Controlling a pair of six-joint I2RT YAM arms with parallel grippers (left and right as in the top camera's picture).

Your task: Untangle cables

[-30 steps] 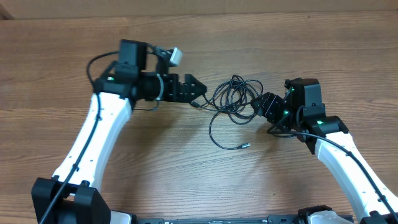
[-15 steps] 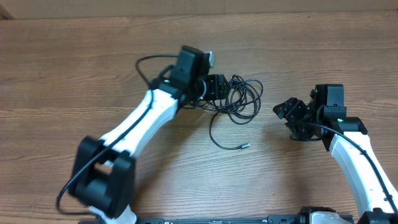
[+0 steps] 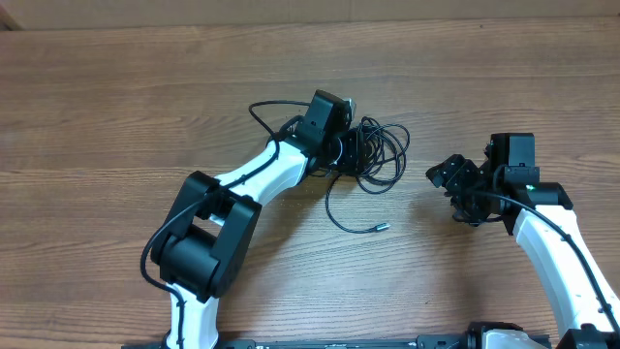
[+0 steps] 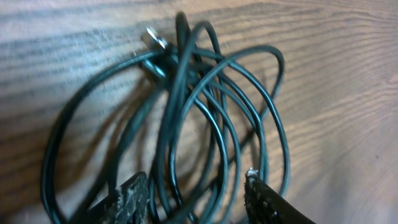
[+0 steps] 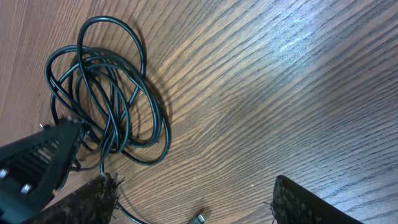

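Hardly begun: the cables (image 3: 378, 155) lie in one knotted coil on the table (image 3: 97, 116). My left tool (image 4: 198, 200) straddles the coil's strands, spread wide and gripping nothing. My right tool (image 3: 444, 174) gapes, well apart from the coil.

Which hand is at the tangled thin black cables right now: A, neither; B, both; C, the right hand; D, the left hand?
D: the open left hand straddles the thin black cables, while the right hand hovers apart over the wooden table.

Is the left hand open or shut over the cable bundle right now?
Open. The left hand shows its fingers wide apart in the left wrist view, with several loops of the cables running between them.
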